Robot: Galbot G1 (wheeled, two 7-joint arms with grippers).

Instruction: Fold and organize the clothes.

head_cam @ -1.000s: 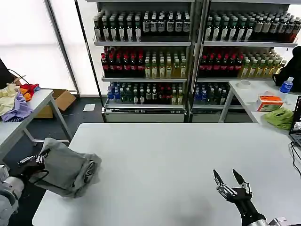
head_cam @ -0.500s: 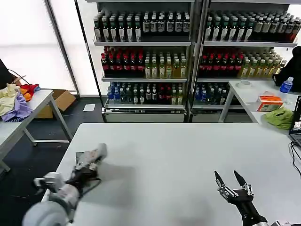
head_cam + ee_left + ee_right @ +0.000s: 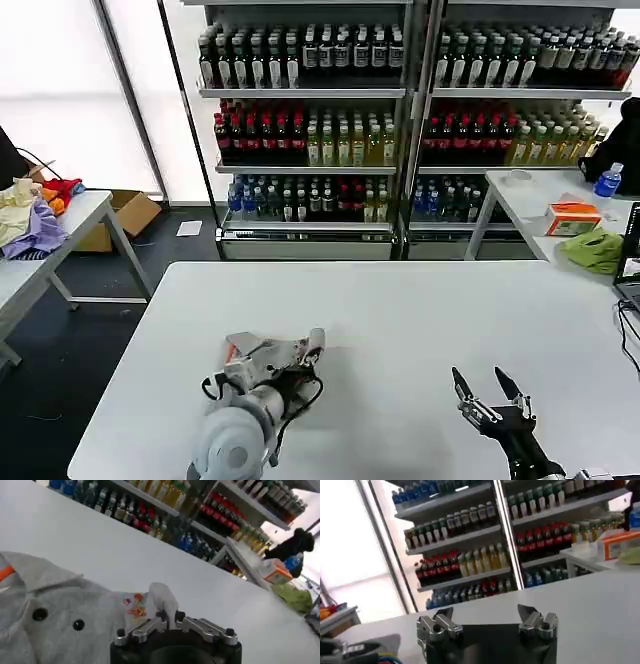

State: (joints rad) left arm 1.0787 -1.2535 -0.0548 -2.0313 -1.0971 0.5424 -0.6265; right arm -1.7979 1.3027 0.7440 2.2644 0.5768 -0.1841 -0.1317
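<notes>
Lower left of centre in head view: left gripper [image 3: 312, 340] low over the white rectangular table [image 3: 420, 300], fingers clamped on a pinch of a light grey soft-knit short-sleeved shirt [image 3: 262, 356]. Shirt lying under the gripper, touching the tabletop, near the front-left part of the table. Left wrist view: same shirt [image 3: 65, 615] spread under the gripper [image 3: 169, 614], small multicolour chest print [image 3: 134, 606] just beside the pinched fold, two dark buttons [image 3: 39, 614] and an orange-red stripe [image 3: 5, 572] toward the frame's left edge. Collar and front fairly smooth; garment folded, nearly flat. Judged stage: late, shirt already folded and being set down on the table, no finished stack anywhere on the table. Lower right of head view: right gripper [image 3: 486, 384] hovering above bare table, fingers apart, holding nothing, well apart from the shirt; right wrist view confirms spread fingers [image 3: 436, 625]. Likely needed soon to take a second corner.
</notes>
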